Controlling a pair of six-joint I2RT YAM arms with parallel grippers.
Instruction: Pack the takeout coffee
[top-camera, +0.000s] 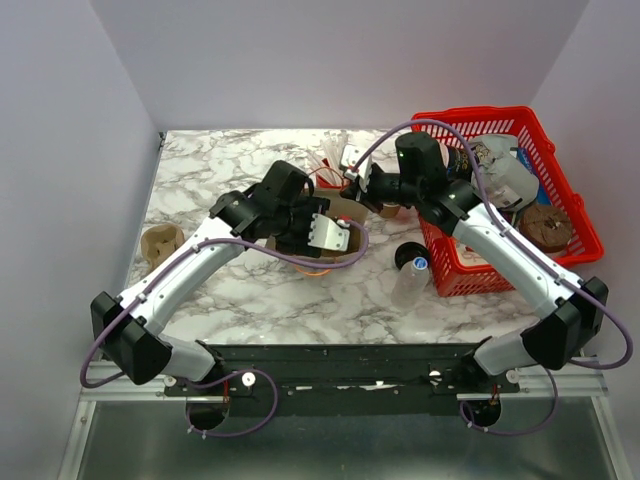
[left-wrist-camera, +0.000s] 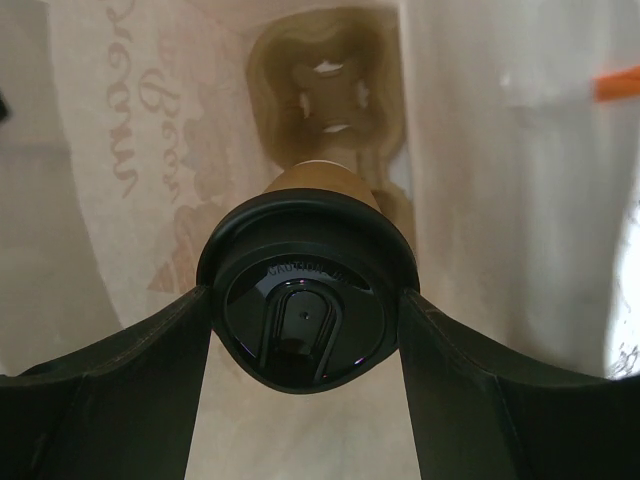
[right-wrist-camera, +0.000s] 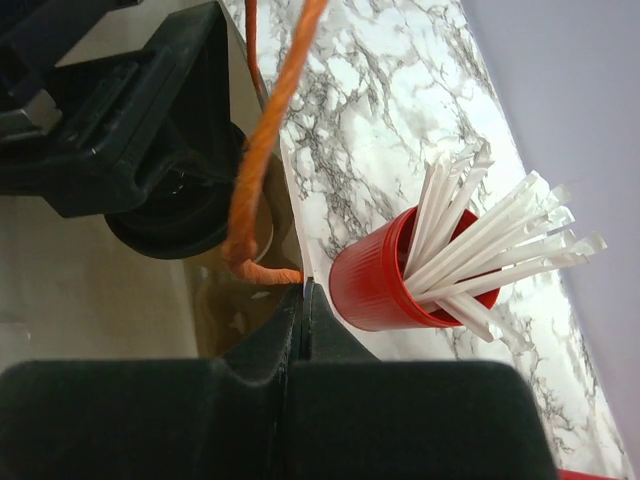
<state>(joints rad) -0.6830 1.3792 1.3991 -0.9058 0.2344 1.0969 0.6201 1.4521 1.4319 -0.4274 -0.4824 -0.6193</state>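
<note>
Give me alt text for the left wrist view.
The left claw grips the black-lidded takeout coffee from both sides, inside a pale paper bag. A brown pulp cup carrier lies beneath it at the bag's bottom.

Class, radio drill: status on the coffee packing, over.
Left gripper shut on takeout coffee, inside paper bag. Right gripper shut on bag rim. Nothing between cup and carrier below.

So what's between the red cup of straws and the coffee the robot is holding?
A side wall of the paper bag, with its orange handle. The takeout coffee is inside the bag and the red cup outside; the right wrist view shows it.
</note>
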